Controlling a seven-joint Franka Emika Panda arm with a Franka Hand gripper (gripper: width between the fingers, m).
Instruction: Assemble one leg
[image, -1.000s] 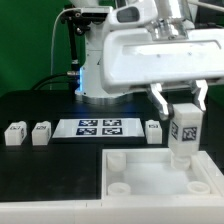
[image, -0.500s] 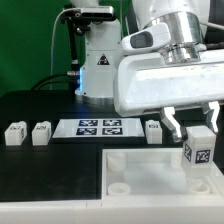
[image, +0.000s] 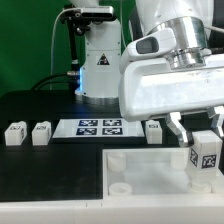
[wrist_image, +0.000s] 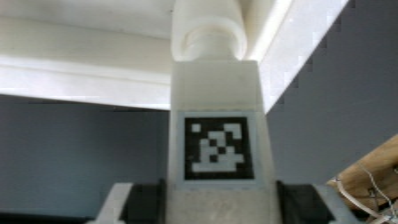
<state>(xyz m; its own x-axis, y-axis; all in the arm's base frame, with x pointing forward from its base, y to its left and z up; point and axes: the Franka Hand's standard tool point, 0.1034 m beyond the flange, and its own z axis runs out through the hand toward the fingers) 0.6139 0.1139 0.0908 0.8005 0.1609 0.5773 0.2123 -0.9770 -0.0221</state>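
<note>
My gripper (image: 205, 140) is shut on a leg (image: 206, 153), a small white block with a black-and-white tag, and holds it upright over the right end of the large white panel (image: 130, 165). In the wrist view the leg (wrist_image: 217, 120) fills the middle, tag facing the camera, with a dark finger pad (wrist_image: 150, 200) against each side; its far end points at the panel (wrist_image: 107, 70). Three more legs stand on the black table: two at the exterior view's left (image: 15, 133) (image: 41, 132) and one (image: 153, 130) just right of the marker board.
The marker board (image: 99, 127) lies flat on the black table between the loose legs. The arm's white base (image: 98, 60) stands behind it. The panel has round sockets, one at its near left (image: 118, 186).
My gripper, with the leg in it, has moved toward the exterior view's right and slightly down, from over the panel's middle-right to its right end.
</note>
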